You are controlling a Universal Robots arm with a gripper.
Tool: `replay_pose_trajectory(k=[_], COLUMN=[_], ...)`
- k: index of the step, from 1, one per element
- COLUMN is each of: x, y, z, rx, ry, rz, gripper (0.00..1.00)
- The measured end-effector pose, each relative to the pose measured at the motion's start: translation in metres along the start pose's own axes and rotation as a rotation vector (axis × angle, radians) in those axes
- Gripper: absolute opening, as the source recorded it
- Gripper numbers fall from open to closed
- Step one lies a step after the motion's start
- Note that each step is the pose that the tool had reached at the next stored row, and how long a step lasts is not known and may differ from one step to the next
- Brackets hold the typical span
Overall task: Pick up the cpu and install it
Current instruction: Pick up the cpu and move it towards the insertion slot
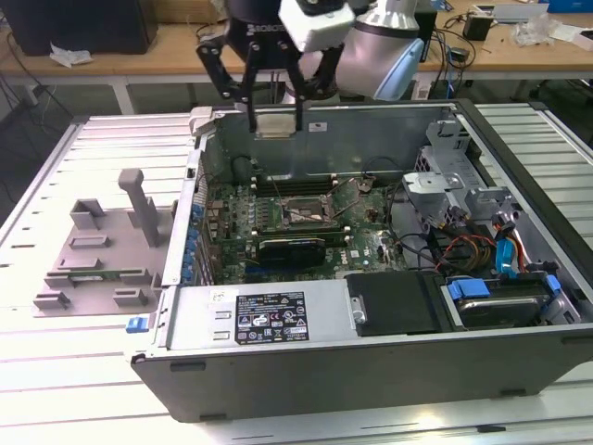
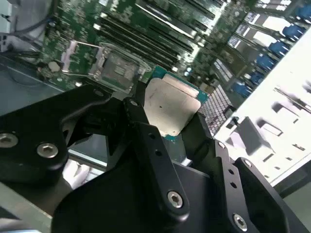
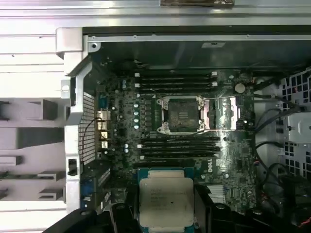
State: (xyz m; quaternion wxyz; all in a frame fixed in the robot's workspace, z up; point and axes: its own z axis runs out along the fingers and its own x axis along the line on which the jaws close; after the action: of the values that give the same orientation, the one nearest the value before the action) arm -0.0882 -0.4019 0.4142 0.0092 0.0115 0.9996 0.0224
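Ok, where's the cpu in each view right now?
Exterior view: cpu in the jaws, above the case.
Second wrist view: cpu between the jaws, socket beyond it.
First wrist view: cpu in the jaws.
Shared landmark: the empty socket.

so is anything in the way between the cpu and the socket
Nothing visible. The gripper holds the cpu above the open case, and the socket on the motherboard lies bare, its retaining frame swung aside, with no cable crossing it.
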Motion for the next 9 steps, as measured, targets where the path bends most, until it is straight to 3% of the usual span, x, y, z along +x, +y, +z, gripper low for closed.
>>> replay_pose_trajectory(k=[1, 2, 3, 5, 6, 9], x=[-0.0095, -0.0241, -0.0271, -0.0273, -0.0272, -0.0271], y=[-0.0001, 0.0001, 0.0001, 0.0002, 0.0008, 0.0033], z=[0.0002, 0.0004, 0.0005, 0.0011, 0.0032, 0.0066], rx=[0.0000, 0.0001, 0.0000, -0.0003, -0.0003, -0.0004], ry=[0.0001, 0.0001, 0.0001, -0.0019, -0.0089, -0.0169], rz=[0.000, 0.000, 0.000, 0.000, 0.000, -0.002], gripper=[0.54, 0.54, 0.54, 0.54, 0.54, 0.54])
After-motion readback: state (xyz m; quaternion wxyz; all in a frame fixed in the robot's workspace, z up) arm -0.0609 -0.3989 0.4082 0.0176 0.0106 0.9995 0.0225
